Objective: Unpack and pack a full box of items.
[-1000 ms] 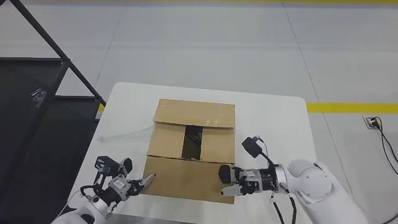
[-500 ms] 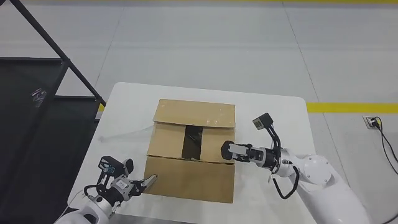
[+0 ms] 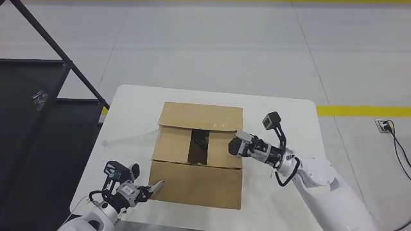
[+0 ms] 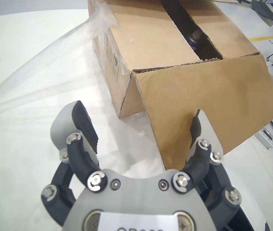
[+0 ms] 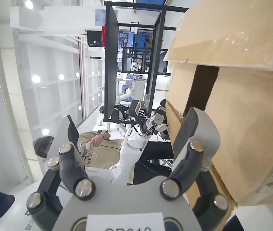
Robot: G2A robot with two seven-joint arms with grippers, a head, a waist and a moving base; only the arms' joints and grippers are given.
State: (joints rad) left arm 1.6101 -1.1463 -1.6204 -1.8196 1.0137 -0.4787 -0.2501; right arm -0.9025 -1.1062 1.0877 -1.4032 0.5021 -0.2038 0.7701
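Opening looks to be your step: the brown cardboard box [image 3: 172, 146], flaps part-shut, sits on the white worktop [image 3: 128, 112] between your left hand [image 4: 139, 111] and right hand [image 5: 129, 116], both agape just beside it. Next, pinch a flap and fold it outward.

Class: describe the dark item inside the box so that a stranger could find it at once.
On the white table stands a cardboard box. Through the narrow gap in its top shows a dark round-capped item, the only black thing amid brown card.
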